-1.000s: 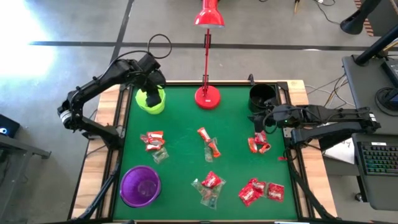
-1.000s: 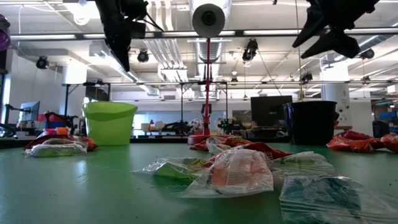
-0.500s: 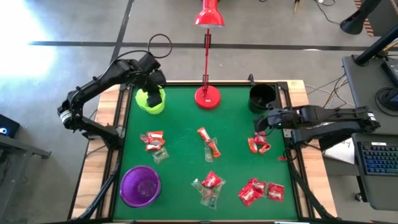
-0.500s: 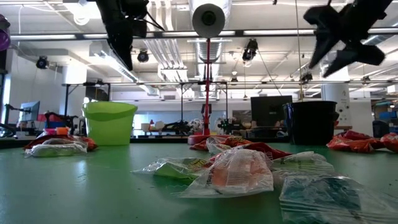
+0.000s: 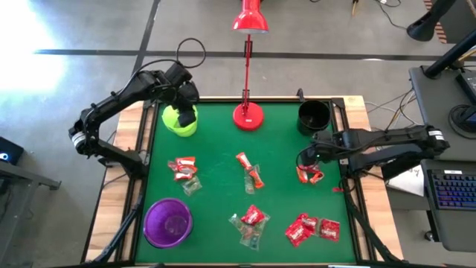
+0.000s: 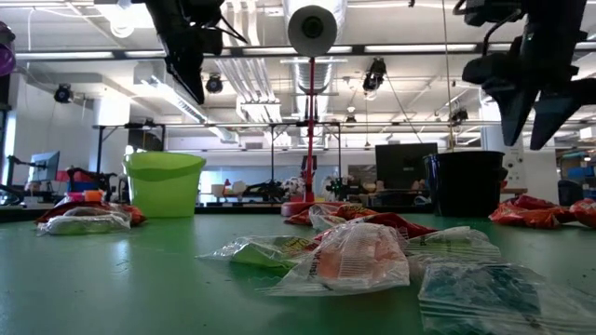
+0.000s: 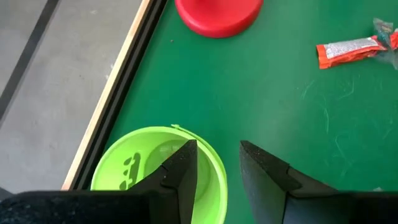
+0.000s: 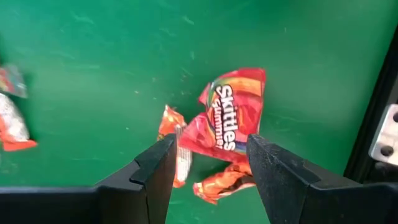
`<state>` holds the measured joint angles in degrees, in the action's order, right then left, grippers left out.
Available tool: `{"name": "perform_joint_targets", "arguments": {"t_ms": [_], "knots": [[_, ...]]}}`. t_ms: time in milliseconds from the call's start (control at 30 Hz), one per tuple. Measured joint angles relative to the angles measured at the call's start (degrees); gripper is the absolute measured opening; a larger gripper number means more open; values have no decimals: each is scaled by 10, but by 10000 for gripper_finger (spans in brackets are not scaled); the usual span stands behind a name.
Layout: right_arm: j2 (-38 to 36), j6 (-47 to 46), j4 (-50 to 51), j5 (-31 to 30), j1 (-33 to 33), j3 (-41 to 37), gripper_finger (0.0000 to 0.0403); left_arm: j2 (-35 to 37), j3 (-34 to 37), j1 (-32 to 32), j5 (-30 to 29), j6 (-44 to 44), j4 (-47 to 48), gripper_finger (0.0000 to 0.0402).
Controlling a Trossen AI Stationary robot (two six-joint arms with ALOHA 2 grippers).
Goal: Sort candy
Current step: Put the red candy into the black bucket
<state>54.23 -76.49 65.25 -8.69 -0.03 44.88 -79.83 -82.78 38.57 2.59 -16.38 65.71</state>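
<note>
Small wrapped candies lie flat in loose groups on the green table [image 5: 216, 149]: red ones at the left [image 5: 184, 167], orange ones mid-table [image 5: 251, 171], clear and red ones near the front [image 5: 251, 219], red packets at the near right [image 5: 311, 227]. My right gripper [image 5: 306, 158] [image 6: 529, 140] hangs open above a red pile [image 5: 311, 176]; in the right wrist view its fingers [image 8: 208, 155] stand either side of a red Skittles packet [image 8: 231, 118] without touching it. My left gripper [image 5: 182, 109] [image 7: 217, 162] hovers open over the lime-green cup [image 7: 124, 168].
The black cup [image 5: 314, 114] stands at the far right, just beyond my right gripper. A purple cup [image 5: 168, 222] sits at the near left. The red desk lamp's base [image 5: 248, 115] stands at the far middle. Bare green surface lies between the candy groups.
My right gripper has moved from beside the black cup toward the table's near edge and down, over the red pile. It has tipped from a slant until its fingers point straight down. The candies have not moved.
</note>
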Motion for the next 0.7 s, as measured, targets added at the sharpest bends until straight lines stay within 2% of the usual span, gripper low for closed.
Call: {"name": "perform_joint_targets", "arguments": {"t_ms": [400, 700], "knots": [[103, 4, 0, 17, 0, 0, 190, 0, 0, 0, 0, 2, -2, 103], [146, 14, -31, 17, 0, -8, 189, 0, 0, 0, 0, 2, -2, 103]]}}
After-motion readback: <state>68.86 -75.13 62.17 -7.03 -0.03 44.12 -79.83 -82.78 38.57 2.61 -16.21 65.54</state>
